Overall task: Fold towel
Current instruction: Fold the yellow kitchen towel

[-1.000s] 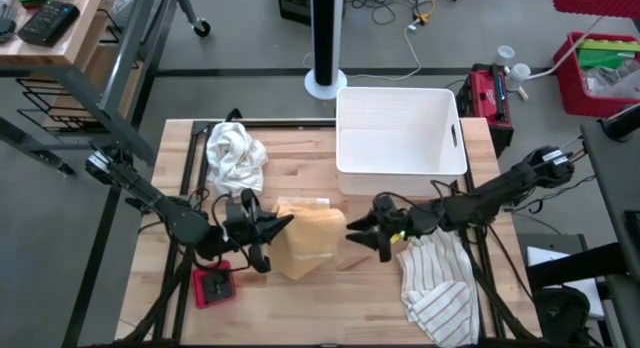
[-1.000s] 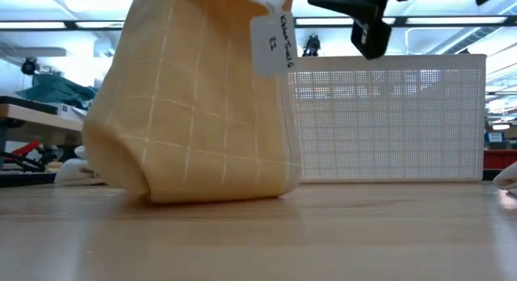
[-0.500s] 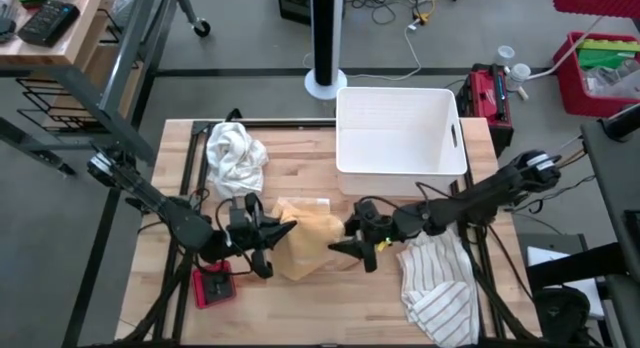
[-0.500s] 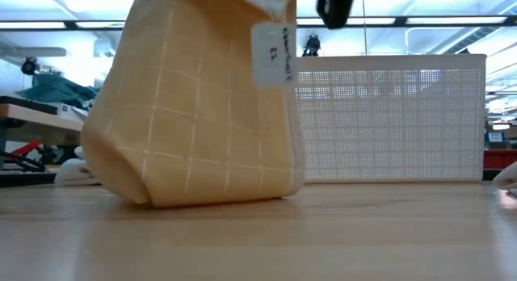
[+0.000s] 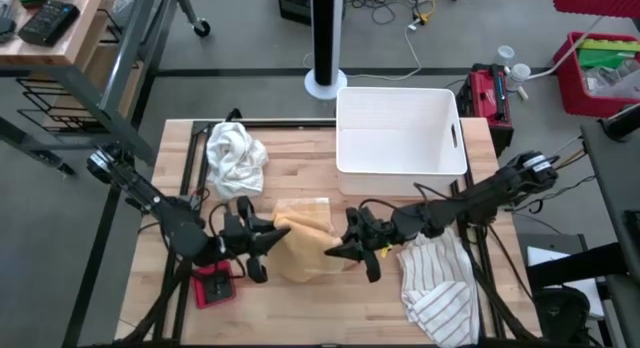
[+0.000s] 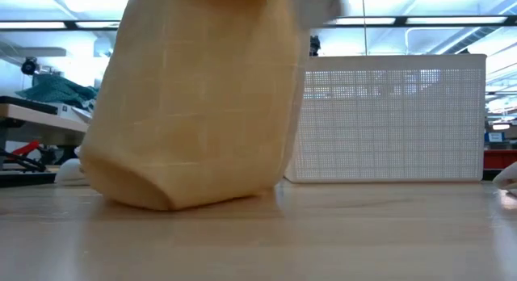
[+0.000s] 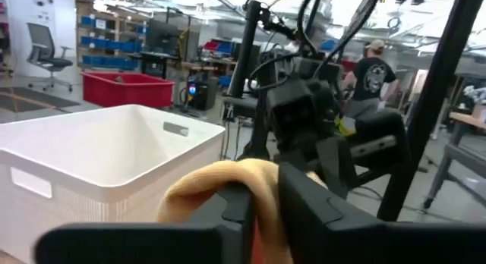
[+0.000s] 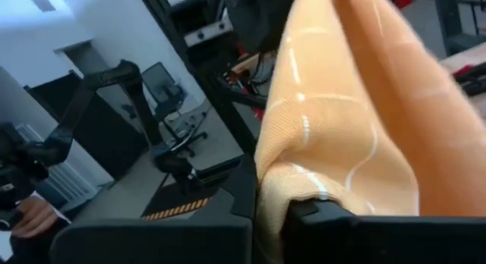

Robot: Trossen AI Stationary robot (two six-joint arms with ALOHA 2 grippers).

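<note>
overhead, table-level, two wrist views

- Bare desk [image 5: 300, 313] lies open along the near edge.
- White bin [image 5: 400, 133] blocks the far side.
- Striped cloth [image 5: 440, 288] and white cloth [image 5: 235, 153] crowd the flanks.

A workshop or lab: shelves of blue bins [image 7: 102, 25], office chair [image 7: 42, 48], cabled concrete floor [image 5: 250, 43].

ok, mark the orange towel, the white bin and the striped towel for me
orange towel [image 5: 305, 250]: high view, middle of the bunched cloth between both grippers.
white bin [image 5: 400, 171]: high view, near rim.
striped towel [image 5: 440, 288]: high view, middle of the crumpled cloth.
</note>
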